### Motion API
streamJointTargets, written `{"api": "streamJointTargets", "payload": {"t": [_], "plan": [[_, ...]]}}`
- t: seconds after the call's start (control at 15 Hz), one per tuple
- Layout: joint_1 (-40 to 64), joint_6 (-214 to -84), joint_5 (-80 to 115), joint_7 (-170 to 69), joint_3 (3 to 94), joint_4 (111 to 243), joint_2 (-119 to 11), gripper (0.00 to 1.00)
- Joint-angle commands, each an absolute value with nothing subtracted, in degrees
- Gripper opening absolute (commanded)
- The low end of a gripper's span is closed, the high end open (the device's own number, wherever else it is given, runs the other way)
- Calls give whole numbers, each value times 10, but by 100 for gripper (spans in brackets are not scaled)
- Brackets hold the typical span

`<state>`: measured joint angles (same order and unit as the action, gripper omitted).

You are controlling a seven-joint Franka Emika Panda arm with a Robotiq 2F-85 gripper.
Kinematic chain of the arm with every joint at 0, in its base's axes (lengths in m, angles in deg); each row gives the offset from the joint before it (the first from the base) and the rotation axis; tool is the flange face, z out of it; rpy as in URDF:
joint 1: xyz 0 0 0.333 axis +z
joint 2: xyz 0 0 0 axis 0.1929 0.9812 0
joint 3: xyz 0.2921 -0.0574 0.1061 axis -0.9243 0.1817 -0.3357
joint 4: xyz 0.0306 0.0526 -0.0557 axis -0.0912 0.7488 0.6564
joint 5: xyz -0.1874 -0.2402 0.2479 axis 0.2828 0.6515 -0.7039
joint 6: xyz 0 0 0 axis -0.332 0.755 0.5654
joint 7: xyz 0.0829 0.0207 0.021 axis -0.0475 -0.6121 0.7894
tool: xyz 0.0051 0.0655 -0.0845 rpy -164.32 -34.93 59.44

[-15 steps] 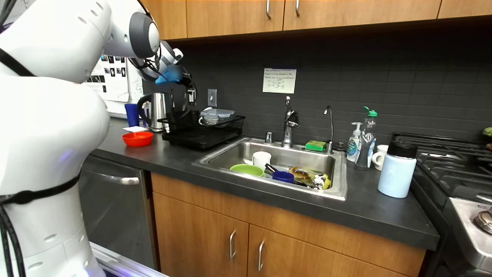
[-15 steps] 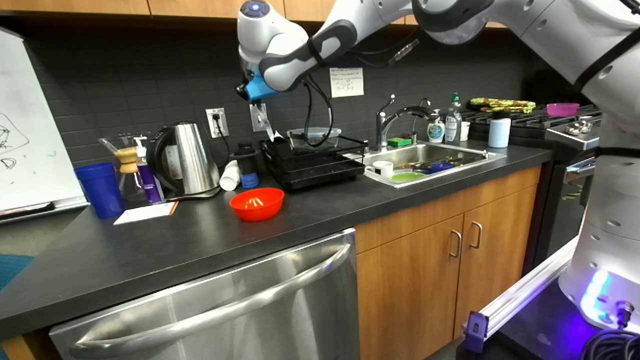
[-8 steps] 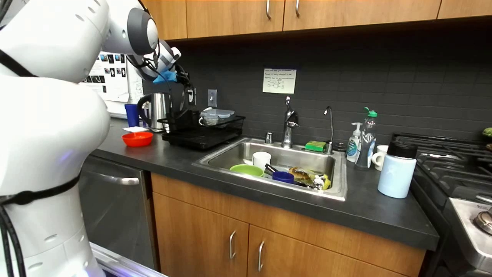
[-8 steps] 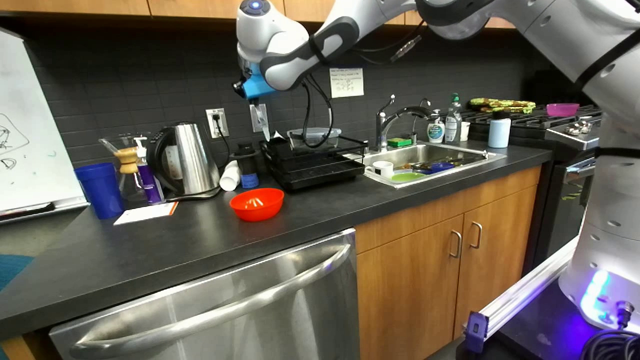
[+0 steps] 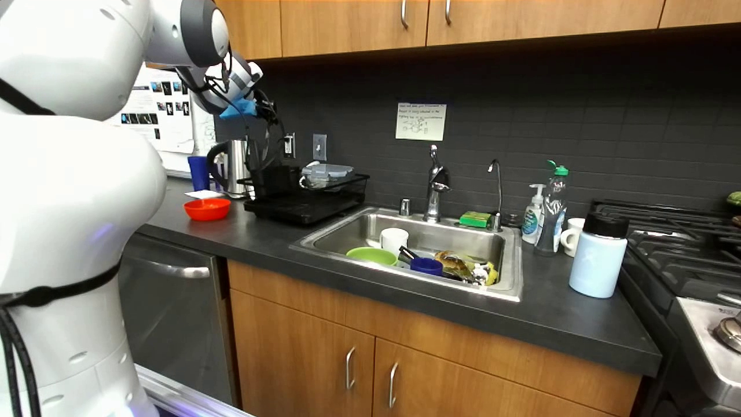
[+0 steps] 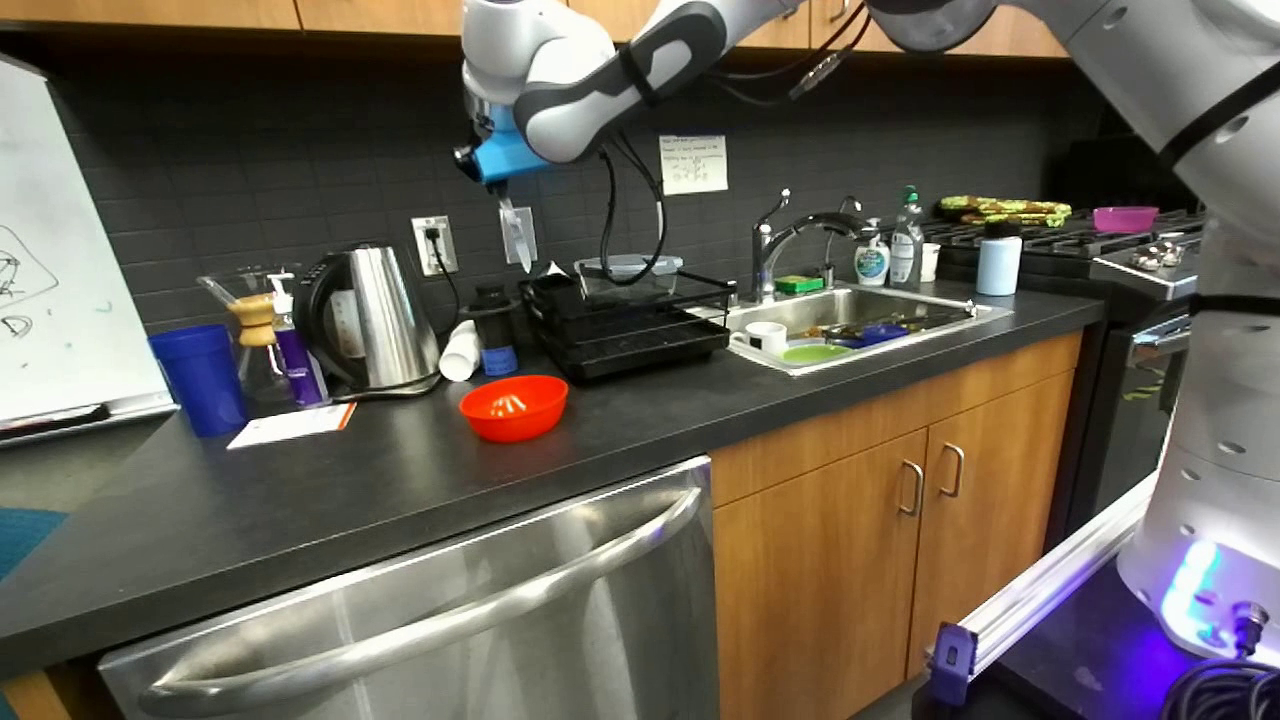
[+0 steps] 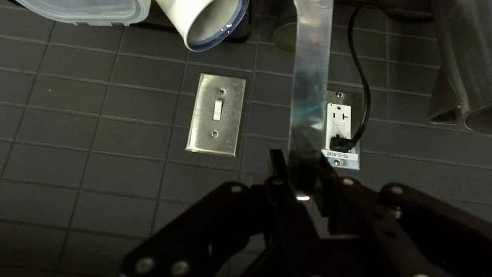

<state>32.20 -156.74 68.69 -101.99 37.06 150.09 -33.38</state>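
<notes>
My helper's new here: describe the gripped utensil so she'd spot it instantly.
From the steel sink, go to the black dish rack beside it. High near its far end, the gripper holds the utensil. Unlike the standing kettle nearby, it is long, narrow and flat, hanging downward.

In both exterior views I've got a dark countertop point(image 6: 330, 490), sink point(image 5: 513, 260) set into it. Directly on it I see: blue cup point(image 6: 198, 382), white card point(image 6: 288, 427), purple pump bottle point(image 6: 300, 366), kettle point(image 6: 387, 315), red bowl point(image 6: 514, 410), black dish rack point(image 6: 640, 350); past the sink, clear green-capped bottle point(image 5: 551, 214), white mug point(image 5: 574, 227), black-capped light-blue bottle point(image 5: 598, 266).
</notes>
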Motion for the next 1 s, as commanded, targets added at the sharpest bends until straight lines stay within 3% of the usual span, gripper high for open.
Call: {"api": "streamJointTargets", "payload": {"t": [0.0, 0.93], "plan": [[328, -1573, 699, -1041, 373, 1560, -383, 5], [351, -1595, 663, -1054, 359, 1749, -456, 5]]}}
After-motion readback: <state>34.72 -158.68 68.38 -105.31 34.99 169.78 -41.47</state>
